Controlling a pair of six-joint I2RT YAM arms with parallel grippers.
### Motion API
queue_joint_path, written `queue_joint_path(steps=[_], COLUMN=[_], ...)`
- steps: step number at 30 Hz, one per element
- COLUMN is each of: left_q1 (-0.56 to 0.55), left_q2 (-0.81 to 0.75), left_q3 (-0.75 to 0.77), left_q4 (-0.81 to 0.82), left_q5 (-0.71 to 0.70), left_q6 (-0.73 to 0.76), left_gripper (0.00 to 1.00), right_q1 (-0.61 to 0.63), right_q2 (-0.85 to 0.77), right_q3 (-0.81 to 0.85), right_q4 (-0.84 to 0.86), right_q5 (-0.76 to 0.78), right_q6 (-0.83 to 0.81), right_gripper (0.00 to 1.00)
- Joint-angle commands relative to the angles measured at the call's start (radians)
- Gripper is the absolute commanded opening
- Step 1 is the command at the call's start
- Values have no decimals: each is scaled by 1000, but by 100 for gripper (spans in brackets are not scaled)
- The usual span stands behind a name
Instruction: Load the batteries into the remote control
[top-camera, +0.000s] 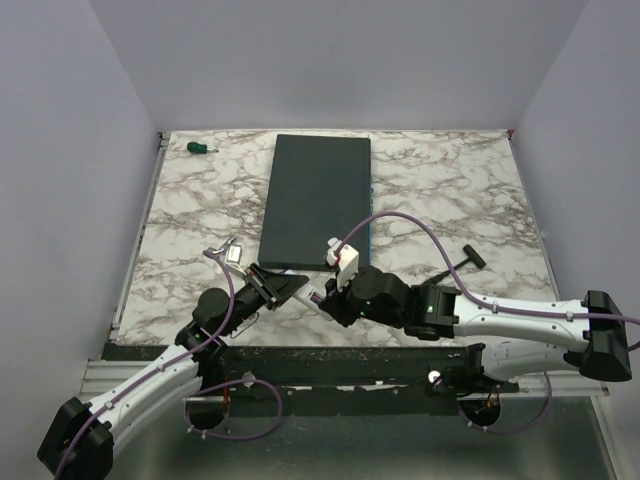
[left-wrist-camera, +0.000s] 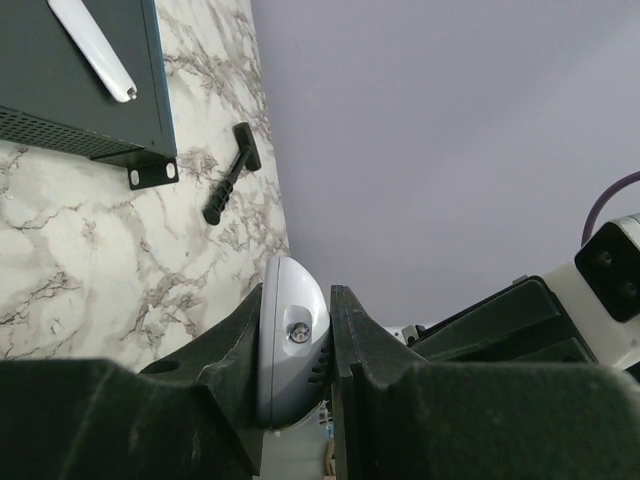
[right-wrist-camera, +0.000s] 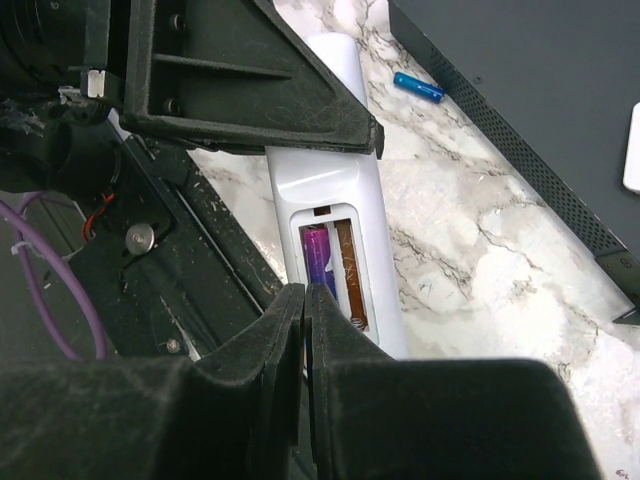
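My left gripper (left-wrist-camera: 297, 300) is shut on one end of the white remote control (right-wrist-camera: 350, 180) and holds it up just above the table's near edge, battery bay showing. A purple battery (right-wrist-camera: 318, 255) lies in the bay's left slot; the right slot shows bare brown contacts. My right gripper (right-wrist-camera: 305, 292) is shut, its tips resting over the lower end of that purple battery. A blue battery (right-wrist-camera: 418, 87) lies loose on the marble beside the slab's edge. From above, the two grippers, left (top-camera: 285, 287) and right (top-camera: 325, 300), meet at the front middle.
A large dark grey slab (top-camera: 315, 200) fills the table's middle, with a white oblong piece (left-wrist-camera: 95, 50) lying on it. A black T-shaped tool (top-camera: 470, 258) lies right, and a green-handled screwdriver (top-camera: 200, 148) far back left.
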Motion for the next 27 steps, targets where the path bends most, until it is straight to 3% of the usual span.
queue_joint_path(steps=[1,18,27], left_q1=[-3,-4,-3], left_q2=[-11,-5,-3], left_q3=[10,5,6], left_q4=[71,57,60], left_q5=[3,-1,3], left_q6=[-38,-29,-30], left_gripper=[0,0,0], right_q1=[6,6,6], right_q2=[11,-155,-136], right_q3=[10,1,-25], right_q4=[-56,22,-81], right_q5=[52,44,-50], right_q6=[-13,-12,-35], right_gripper=[12,22,12])
